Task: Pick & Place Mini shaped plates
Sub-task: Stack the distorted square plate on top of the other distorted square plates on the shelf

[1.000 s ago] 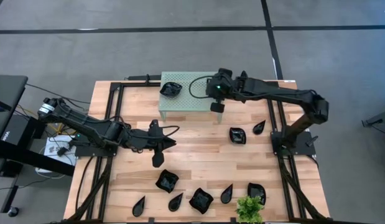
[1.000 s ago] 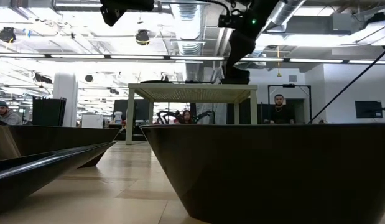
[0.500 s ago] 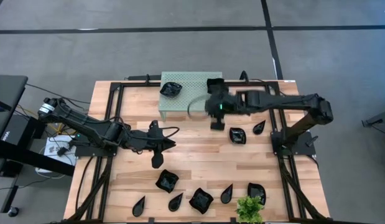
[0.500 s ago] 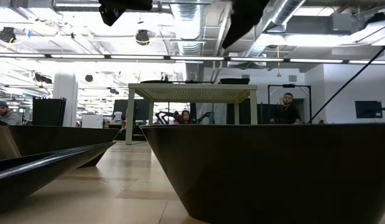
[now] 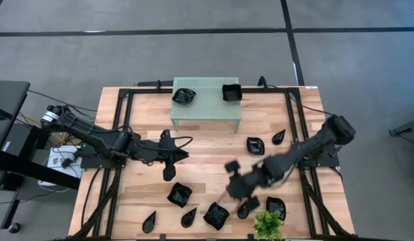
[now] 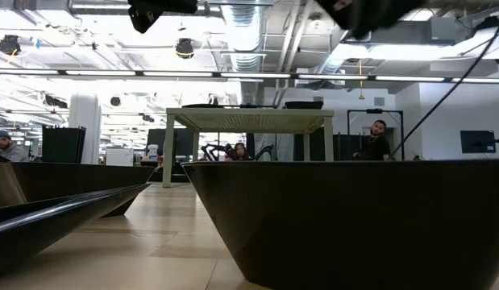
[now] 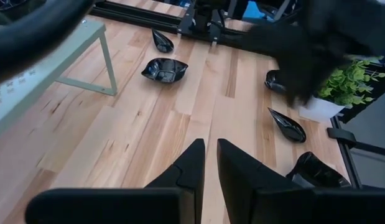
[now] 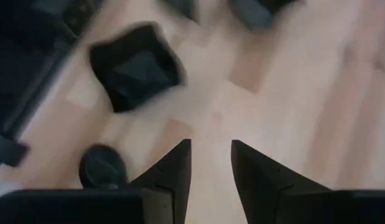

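Two glossy black mini plates sit on the pale green stand [image 5: 205,102]: a wavy one [image 5: 183,96] and a square one [image 5: 231,92]. Others lie on the wood: a square one [image 5: 255,145], a teardrop [image 5: 279,137] and several along the near edge, among them a square one [image 5: 216,215] and a teardrop [image 5: 244,209]. My right gripper [image 5: 237,189] hovers open above the near row; its wrist view shows the open fingers [image 8: 211,155] over bare wood near a square plate [image 8: 135,67]. My left gripper [image 5: 168,162] waits shut at the table's left middle, its fingers [image 7: 211,155] over bare wood.
A small green plant [image 5: 267,226] stands at the near edge, right beside the right gripper's spot. Black frame rails [image 5: 126,114] run along both sides of the table. Bare wood lies between the stand and the near row. In the low view one plate [image 6: 346,225] fills the foreground.
My right arm has swung from above the stand's right end toward the near edge, down over the near row of plates. A square plate now shows on the stand's far right corner, where the arm stood before. The left arm has kept still.
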Robot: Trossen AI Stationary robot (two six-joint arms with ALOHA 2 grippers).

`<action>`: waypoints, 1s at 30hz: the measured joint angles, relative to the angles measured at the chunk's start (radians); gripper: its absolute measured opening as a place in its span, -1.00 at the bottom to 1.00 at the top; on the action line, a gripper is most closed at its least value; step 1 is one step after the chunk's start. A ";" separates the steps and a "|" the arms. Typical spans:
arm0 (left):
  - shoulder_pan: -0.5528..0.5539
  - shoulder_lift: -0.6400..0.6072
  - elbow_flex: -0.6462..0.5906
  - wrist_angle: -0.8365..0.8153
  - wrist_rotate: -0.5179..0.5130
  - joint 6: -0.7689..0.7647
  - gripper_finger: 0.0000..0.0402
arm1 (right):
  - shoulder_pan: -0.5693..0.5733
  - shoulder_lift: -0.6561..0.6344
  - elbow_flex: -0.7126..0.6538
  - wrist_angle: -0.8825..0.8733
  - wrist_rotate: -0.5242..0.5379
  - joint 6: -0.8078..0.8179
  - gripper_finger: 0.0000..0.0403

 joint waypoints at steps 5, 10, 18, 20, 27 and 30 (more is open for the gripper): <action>0.000 0.000 0.000 0.002 -0.003 0.000 -0.78 | 0.087 0.109 0.003 0.132 -0.014 0.001 -0.44; 0.000 0.000 0.000 0.013 -0.003 -0.005 -0.78 | 0.135 0.206 0.005 0.207 -0.065 0.072 -0.31; 0.000 0.000 -0.001 0.039 -0.003 -0.029 -0.78 | 0.174 0.316 0.007 0.353 -0.066 0.081 -0.04; 0.000 0.000 -0.001 0.041 -0.003 -0.030 -0.78 | 0.172 0.342 0.007 0.363 -0.064 0.081 -0.03; 0.000 0.000 -0.001 0.045 -0.003 -0.030 -0.78 | 0.170 0.383 0.005 0.348 -0.038 0.054 -0.16; 0.000 0.000 -0.001 0.045 -0.003 -0.030 -0.78 | 0.168 0.376 0.006 0.346 -0.038 0.050 -0.32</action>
